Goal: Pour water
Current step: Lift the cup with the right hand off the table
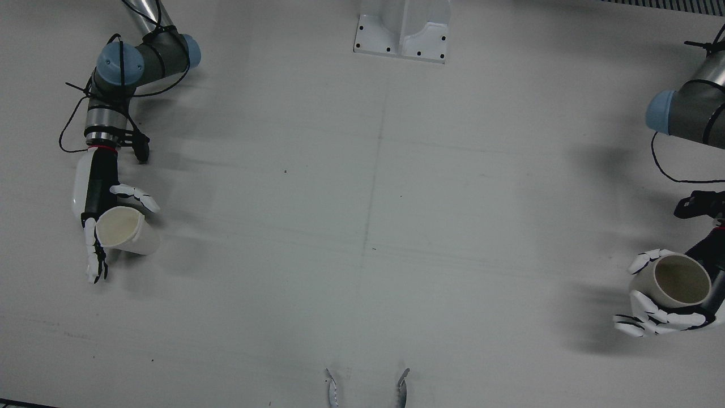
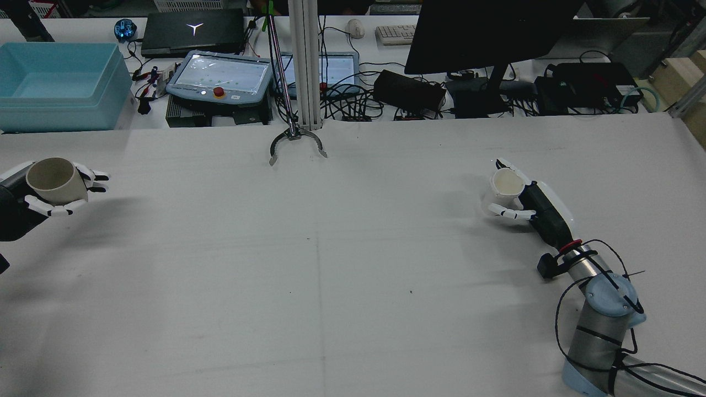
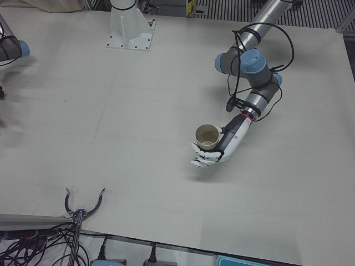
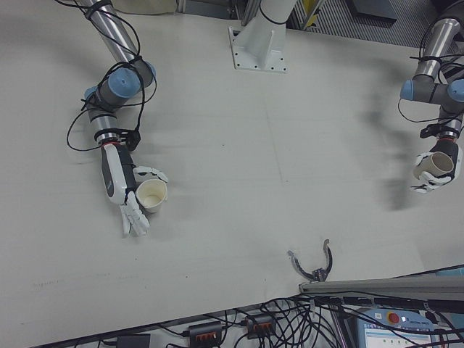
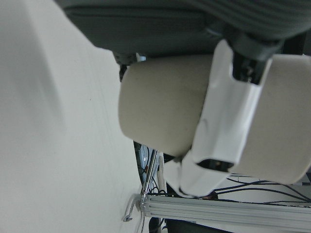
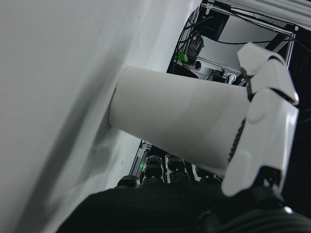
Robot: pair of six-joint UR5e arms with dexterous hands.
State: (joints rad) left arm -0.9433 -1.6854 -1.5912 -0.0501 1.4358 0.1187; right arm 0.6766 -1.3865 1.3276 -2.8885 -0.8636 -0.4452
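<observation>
Left hand [image 1: 660,306], at the far edge of the white table [image 1: 362,226] on its own side, is wrapped around a beige cup [image 1: 677,280], holding it upright and clear of the surface, its shadow cast on the table beneath; the cup's inside looks dark and I cannot tell if it holds water. Right hand [image 1: 107,226], well apart on the opposite side, grips a white cup [image 1: 127,229] between thumb and palm with the other fingers stretched forward, and the right hand view shows that cup's base touching the table.
</observation>
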